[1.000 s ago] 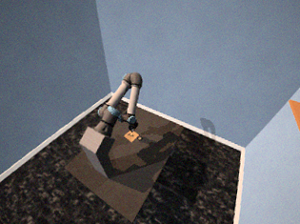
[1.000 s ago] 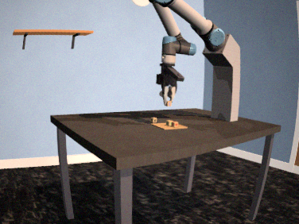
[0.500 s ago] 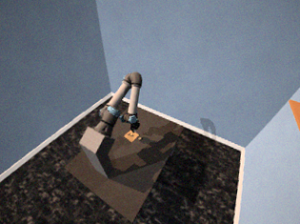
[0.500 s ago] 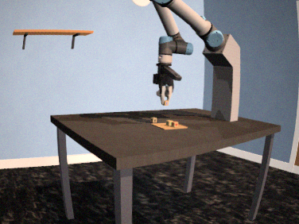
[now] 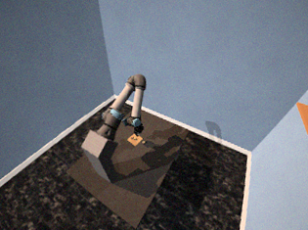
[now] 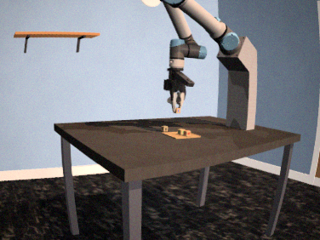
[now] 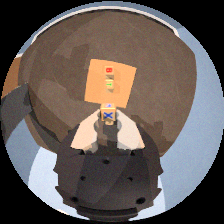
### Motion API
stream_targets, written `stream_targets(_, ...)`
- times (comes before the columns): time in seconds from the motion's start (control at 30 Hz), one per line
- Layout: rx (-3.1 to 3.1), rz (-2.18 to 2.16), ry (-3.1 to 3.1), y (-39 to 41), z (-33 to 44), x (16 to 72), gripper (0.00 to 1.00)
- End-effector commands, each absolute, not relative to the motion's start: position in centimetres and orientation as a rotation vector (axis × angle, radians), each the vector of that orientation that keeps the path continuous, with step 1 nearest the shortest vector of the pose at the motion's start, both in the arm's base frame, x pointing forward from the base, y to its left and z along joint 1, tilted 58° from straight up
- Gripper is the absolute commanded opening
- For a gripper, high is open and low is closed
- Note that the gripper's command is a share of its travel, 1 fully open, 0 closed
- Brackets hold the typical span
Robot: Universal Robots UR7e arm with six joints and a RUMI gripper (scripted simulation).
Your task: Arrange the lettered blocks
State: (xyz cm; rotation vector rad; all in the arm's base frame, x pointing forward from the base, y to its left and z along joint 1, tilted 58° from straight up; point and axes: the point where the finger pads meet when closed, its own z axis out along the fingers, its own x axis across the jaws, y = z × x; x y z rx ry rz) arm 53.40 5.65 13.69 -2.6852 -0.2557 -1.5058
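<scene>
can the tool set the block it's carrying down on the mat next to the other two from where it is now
Probably yes. The tool hangs above the mat gripping a blue-marked block; nothing stands between, and bare mat remains beside the two blocks.

We see a dark brown rectangular wooden table (image 6: pixel 128 149) on grey legs, standing on a dark mottled floor (image 6: pixel 191 221). Directly on its top lies a thin, flat orange-tan rectangular mat (image 6: pixel 172 134), and we take that as our landmark. A small tan cube block (image 6: pixel 164 128) rests on the bare tabletop just beside the mat, off its edge. Beyond the mat, at the table's far corner, stands the tall grey box-shaped pedestal (image 6: pixel 238 85) that carries the arm.
</scene>
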Motion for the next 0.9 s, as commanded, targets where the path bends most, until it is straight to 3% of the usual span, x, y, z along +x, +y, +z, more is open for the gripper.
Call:
stream_targets(0.0,-2.685,-1.506,-0.257,5.7,13.5,53.7,0.05)
stream_targets(0.87,-2.685,-1.506,-0.257,6.7,9.2,60.6,0.05)
